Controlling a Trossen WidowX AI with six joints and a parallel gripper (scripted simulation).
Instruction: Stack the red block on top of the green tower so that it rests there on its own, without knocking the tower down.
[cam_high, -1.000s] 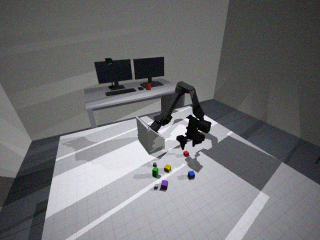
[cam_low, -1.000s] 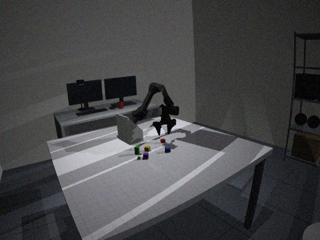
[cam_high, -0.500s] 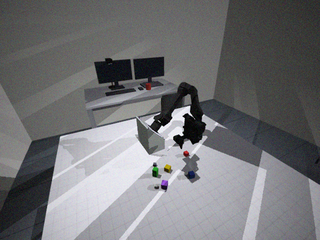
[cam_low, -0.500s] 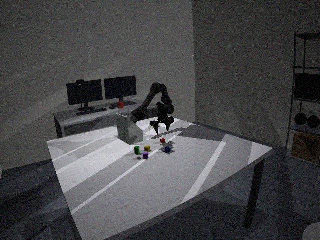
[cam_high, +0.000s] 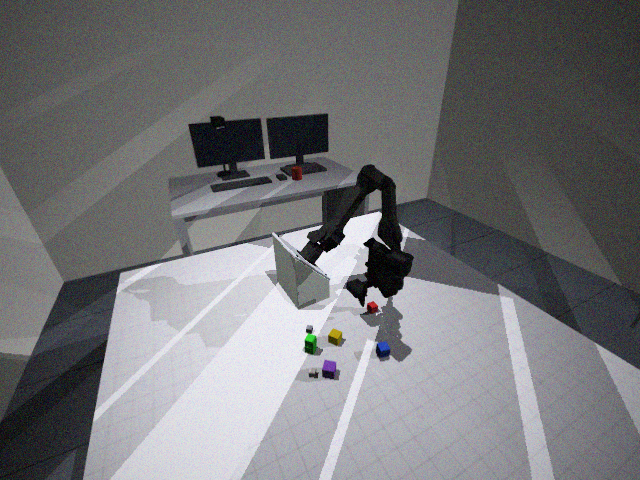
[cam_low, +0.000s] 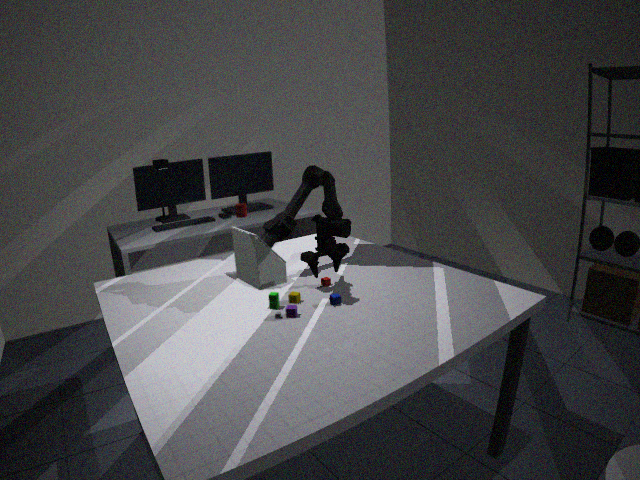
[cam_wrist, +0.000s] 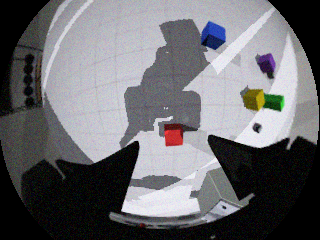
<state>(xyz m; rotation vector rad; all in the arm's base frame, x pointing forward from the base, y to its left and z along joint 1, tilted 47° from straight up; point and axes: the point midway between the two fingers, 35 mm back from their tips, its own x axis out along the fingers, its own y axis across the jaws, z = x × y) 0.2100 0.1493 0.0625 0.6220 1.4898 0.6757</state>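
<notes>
The small red block (cam_high: 372, 308) (cam_low: 325, 282) (cam_wrist: 173, 137) lies on the white table (cam_high: 444, 403) (cam_low: 361, 351). My gripper (cam_high: 375, 299) (cam_low: 326, 273) is open and empty, pointing down above the red block. In the wrist view the red block shows between the two spread fingertips. The green tower (cam_high: 310, 344) (cam_low: 273, 300) (cam_wrist: 274, 102) stands upright on the table, to the left of the red block in the top and exterior views, with nothing on top. Its separate layers are hard to tell apart.
A yellow block (cam_high: 334, 337) (cam_low: 294, 297) (cam_wrist: 254, 99) stands close beside the tower. A purple block (cam_high: 329, 368) (cam_wrist: 267, 63), a blue block (cam_high: 383, 349) (cam_wrist: 214, 35) and two tiny grey cubes (cam_high: 309, 328) (cam_high: 313, 373) lie nearby. A grey angled box (cam_high: 294, 276) (cam_low: 253, 263) stands behind the tower.
</notes>
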